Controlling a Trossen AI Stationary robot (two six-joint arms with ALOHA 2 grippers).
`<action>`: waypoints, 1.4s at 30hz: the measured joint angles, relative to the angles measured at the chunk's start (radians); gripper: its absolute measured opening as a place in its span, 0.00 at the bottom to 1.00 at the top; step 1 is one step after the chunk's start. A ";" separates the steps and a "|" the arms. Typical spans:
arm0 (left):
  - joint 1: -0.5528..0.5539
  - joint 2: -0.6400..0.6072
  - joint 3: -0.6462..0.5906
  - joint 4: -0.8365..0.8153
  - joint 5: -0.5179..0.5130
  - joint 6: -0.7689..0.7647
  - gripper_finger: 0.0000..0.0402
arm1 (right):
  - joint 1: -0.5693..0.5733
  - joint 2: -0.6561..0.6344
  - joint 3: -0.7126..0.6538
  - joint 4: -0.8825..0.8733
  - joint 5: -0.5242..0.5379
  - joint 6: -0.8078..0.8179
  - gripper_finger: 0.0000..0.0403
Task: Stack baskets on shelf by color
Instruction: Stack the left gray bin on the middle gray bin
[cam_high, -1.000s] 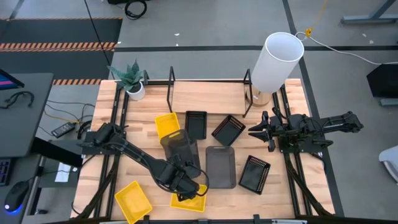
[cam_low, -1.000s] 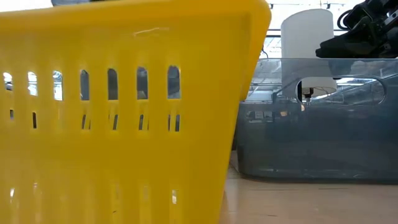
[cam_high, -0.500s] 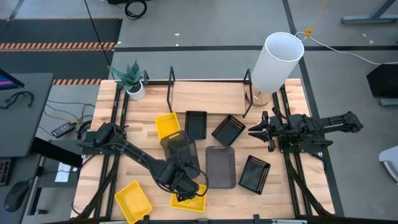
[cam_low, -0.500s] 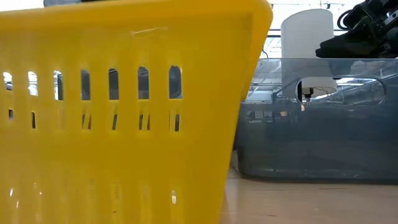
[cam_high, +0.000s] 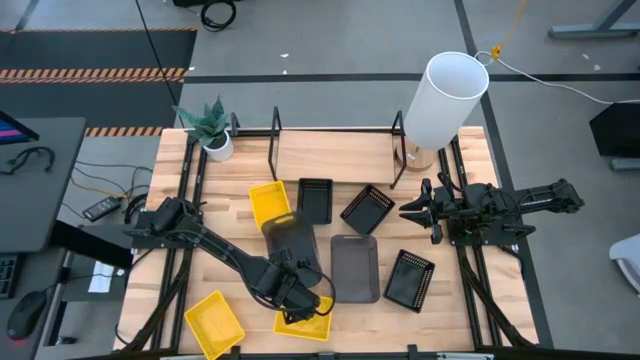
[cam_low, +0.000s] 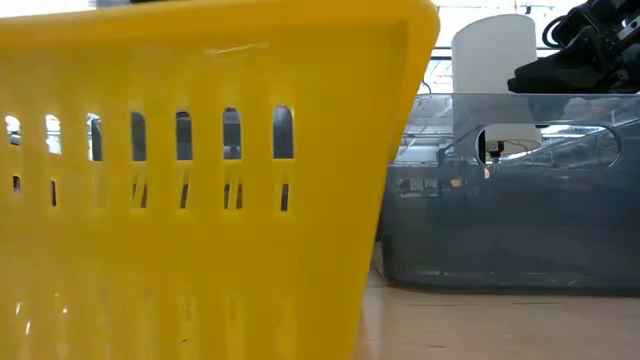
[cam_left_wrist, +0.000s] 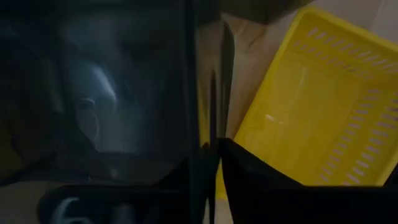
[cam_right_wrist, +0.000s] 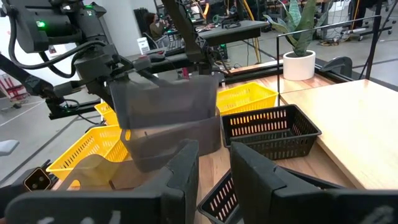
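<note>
The translucent dark grey plastic basket (cam_high: 288, 236) has shifted slightly at its far edge toward 6 o'clock since a second ago; it stands tilted just 7 o'clock of the wooden table's (cam_high: 340, 160) centre. The left gripper (cam_high: 292, 290) is at its 6 o'clock edge, over a bright yellow slotted basket (cam_high: 305, 322); whether it grips the rim I cannot tell. A second grey basket (cam_high: 355, 267) lies flat at 3 o'clock of the first. The black tube shelf (cam_high: 335, 130) stands empty at 12 o'clock. The right gripper (cam_high: 415, 212) waits at 3 o'clock, fingers slightly parted, holding nothing.
</note>
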 joint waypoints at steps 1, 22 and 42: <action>0.000 0.000 0.000 0.002 0.000 0.000 0.12 | 0.000 0.000 0.000 0.000 0.000 0.000 0.24; 0.000 0.001 0.000 -0.008 -0.001 -0.004 0.24 | 0.000 0.000 0.000 0.000 0.000 0.000 0.24; -0.016 0.002 0.002 -0.112 0.040 0.025 0.17 | 0.000 0.000 0.000 0.000 0.000 0.000 0.24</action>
